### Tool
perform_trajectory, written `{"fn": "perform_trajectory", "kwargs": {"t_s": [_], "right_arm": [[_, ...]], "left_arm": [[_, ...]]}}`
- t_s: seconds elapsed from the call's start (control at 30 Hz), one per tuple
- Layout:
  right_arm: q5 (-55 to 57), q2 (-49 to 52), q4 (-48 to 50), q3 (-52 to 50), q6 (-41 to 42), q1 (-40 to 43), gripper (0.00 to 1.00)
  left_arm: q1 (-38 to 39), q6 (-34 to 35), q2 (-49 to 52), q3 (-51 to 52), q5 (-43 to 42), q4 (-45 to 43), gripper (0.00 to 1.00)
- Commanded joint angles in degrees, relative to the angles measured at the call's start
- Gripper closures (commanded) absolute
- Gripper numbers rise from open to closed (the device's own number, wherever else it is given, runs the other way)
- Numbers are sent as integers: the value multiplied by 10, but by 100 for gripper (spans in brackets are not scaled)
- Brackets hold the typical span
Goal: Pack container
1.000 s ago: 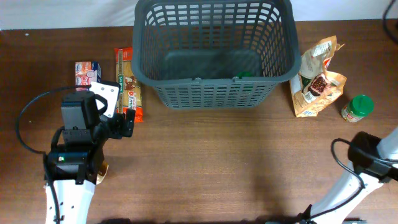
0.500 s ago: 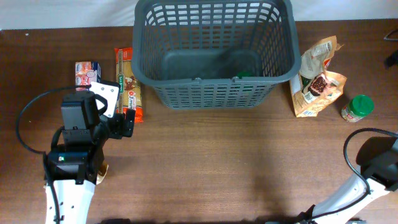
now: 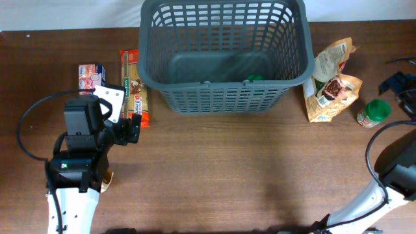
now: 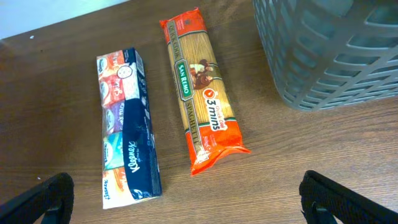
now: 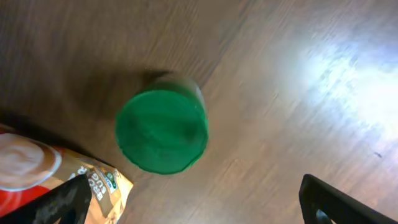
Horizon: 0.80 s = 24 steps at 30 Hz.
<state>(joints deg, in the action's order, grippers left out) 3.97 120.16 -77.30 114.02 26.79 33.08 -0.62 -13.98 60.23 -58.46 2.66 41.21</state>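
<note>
The container, a large dark grey slotted basket (image 3: 224, 52), stands at the back middle; its corner shows in the left wrist view (image 4: 336, 50). A small green thing (image 3: 255, 78) shows inside by its front wall. My left gripper (image 3: 133, 127) is open and empty just in front of an orange spaghetti packet (image 3: 134, 88) (image 4: 202, 112) and a Kleenex tissue pack (image 3: 91, 77) (image 4: 127, 124); in the wrist view the gripper (image 4: 186, 208) is wide open. My right gripper (image 3: 396, 84) (image 5: 193, 205) is open and empty, beside a green-lidded jar (image 3: 374, 112) (image 5: 161, 130).
Two tan snack bags (image 3: 331, 81) lie right of the basket, between it and the jar; one bag's corner shows in the right wrist view (image 5: 50, 177). The right gripper is close to the table's right edge. Cables loop beside both arms.
My right arm has come down from higher up at the right edge to beside the green-lidded jar. The left arm and all the items have not moved.
</note>
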Motion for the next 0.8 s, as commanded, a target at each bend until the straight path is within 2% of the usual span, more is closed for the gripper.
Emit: {"fn": "perform_trajectory", "kwargs": {"t_s": [0.0,0.2,0.77], "right_arm": [[-5,-7,23,-21,5,-20,1],[-8,0,53,-57,6,-19,1],[-23,65,52,-59,12,-19,1]], "left_arm": [[-3,-7,0,-7,6,0,1],[-3,-7,0,-7,6,0,1],[-3,-7,0,-7,6,0,1]]}}
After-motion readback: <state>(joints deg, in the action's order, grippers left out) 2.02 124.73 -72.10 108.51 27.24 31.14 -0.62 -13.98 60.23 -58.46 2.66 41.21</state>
